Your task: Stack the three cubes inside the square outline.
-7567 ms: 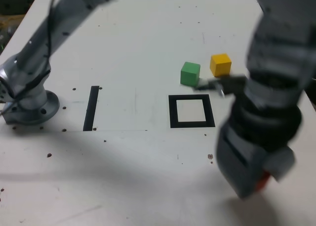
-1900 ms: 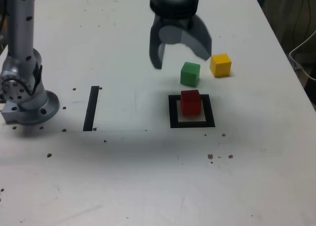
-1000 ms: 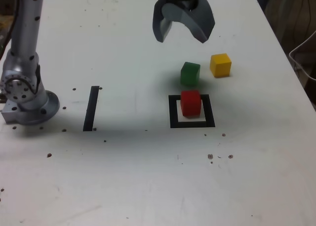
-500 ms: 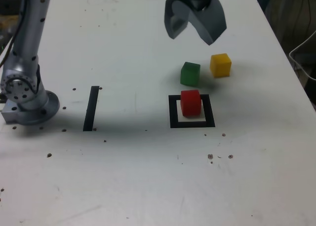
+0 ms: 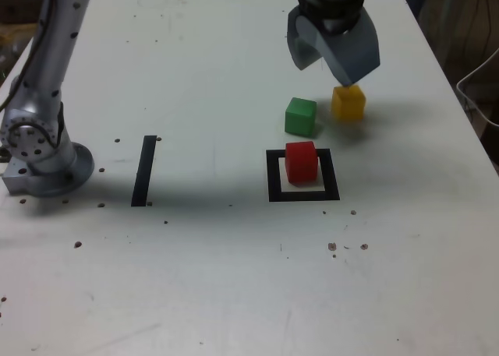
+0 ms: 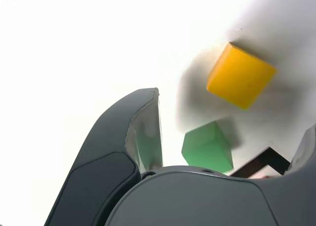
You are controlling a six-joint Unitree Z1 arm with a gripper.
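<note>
White tabletop (image 5: 218, 286) was seen. Left of the square (image 5: 274, 186), nothing was at risk. Inside it the red block (image 5: 301, 163) was set; it could have been knocked by a low swing. Behind, the green block (image 5: 300, 117) might have been clipped by the claw (image 5: 321, 75), spread wide and empty, if the yellow block (image 5: 348, 105), behind-right, was approached carelessly.

Square outline (image 6: 274, 159) partly hidden, wrist view
</note>
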